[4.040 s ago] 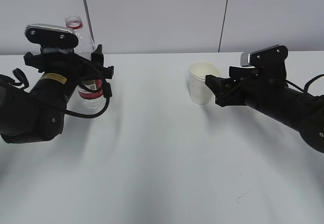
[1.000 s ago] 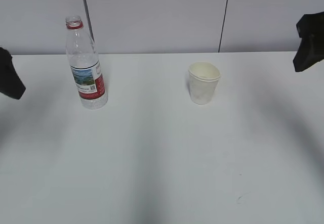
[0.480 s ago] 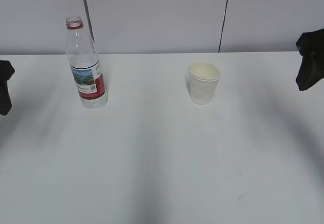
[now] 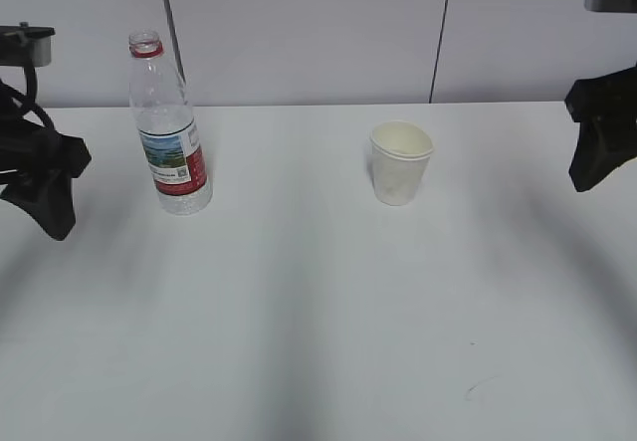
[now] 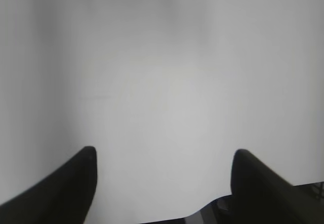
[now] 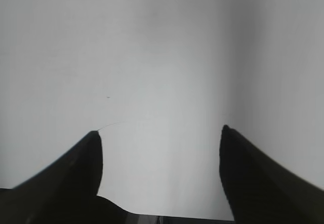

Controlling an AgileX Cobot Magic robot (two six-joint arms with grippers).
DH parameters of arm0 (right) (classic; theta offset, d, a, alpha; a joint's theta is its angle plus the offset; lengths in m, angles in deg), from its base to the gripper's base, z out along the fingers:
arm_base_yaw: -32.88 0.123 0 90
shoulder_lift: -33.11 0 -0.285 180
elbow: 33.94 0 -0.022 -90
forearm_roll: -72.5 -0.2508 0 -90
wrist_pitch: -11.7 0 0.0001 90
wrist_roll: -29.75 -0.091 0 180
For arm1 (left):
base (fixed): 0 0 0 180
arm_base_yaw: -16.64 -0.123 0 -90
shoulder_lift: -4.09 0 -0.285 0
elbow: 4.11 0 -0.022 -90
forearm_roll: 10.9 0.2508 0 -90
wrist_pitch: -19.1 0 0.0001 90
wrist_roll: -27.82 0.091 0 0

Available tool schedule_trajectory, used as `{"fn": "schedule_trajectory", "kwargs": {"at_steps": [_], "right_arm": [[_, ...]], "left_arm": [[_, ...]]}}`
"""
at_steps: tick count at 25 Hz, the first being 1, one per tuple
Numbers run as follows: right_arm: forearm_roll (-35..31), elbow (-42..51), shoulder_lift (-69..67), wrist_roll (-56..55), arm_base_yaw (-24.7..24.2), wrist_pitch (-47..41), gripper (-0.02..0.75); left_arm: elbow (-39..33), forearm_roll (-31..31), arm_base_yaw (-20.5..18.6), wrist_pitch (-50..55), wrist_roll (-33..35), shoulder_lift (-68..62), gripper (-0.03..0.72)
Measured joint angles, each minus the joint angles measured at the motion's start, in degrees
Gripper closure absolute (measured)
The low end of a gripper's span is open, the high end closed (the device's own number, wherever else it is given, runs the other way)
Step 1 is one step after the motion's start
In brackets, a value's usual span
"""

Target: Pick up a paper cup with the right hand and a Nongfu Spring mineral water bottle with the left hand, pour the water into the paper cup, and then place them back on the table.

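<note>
The Nongfu Spring mineral water bottle (image 4: 169, 127) stands upright on the white table (image 4: 318, 292) at the back left, uncapped, with a little water low inside. The paper cup (image 4: 401, 163) stands upright right of centre. My left gripper (image 4: 50, 207) hangs at the far left edge, well left of the bottle. In the left wrist view it (image 5: 162, 158) is open and empty over bare table. My right gripper (image 4: 587, 167) is at the far right edge, well right of the cup. In the right wrist view it (image 6: 159, 138) is open and empty.
A grey panelled wall (image 4: 318, 33) with two dark vertical seams runs behind the table. A small dark scuff (image 4: 476, 386) marks the table near the front right. A faint curved scratch (image 6: 116, 124) shows in the right wrist view.
Four seconds ago the left gripper was around the bottle and the right one beside the cup. Both have since drawn away to the edges; in the last second both came back slightly into view.
</note>
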Motion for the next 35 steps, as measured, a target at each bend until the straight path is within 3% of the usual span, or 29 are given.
{"fn": "schedule_trajectory", "kwargs": {"at_steps": [11, 18, 35], "right_arm": [[-1.51, 0.00, 0.00, 1.33, 0.00, -0.09, 0.214], [-1.66, 4.30, 5.05, 1.93, 0.00, 0.01, 0.233], [-1.55, 20.53, 39.90, 2.13, 0.00, -0.96, 0.239]], "left_arm": [[0.00, -0.23, 0.82, 0.05, -1.17, 1.90, 0.186], [-4.48, 0.00, 0.82, 0.31, -1.17, 9.53, 0.186], [-19.11, 0.06, 0.82, 1.73, -1.17, 44.27, 0.186]]}}
